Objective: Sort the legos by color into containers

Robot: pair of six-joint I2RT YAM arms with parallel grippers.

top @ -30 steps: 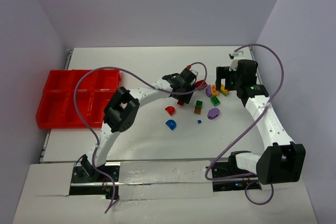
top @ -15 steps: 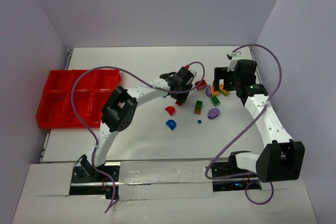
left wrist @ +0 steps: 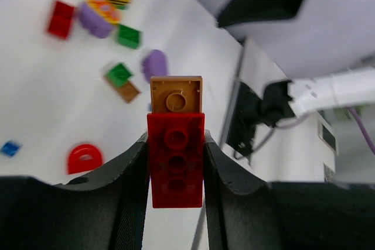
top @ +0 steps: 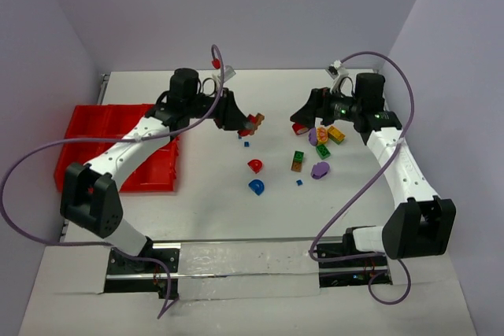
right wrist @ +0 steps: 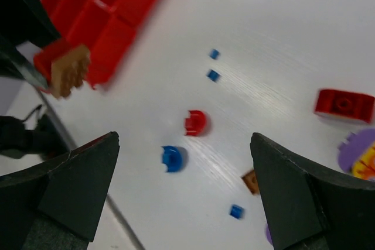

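My left gripper is shut on a red studded brick with a tan block stuck on its far end, and holds it above the table left of the pile. My right gripper is open and empty above the pile's left edge; in its wrist view it hangs over a red arch and a blue arch. On the table lie the red arch, blue arch, a red brick, purple pieces, green blocks and tiny blue bits. The red containers stand at the left.
The left arm stretches from its base over the containers' right side. The right arm runs along the table's right edge. A purple cable loops from each arm. White walls close the table at the back and the sides.
The left arm has swung up and to the left, carrying the red brick with the tan block away from the pile. The right gripper has tilted and moved slightly left over the pile.
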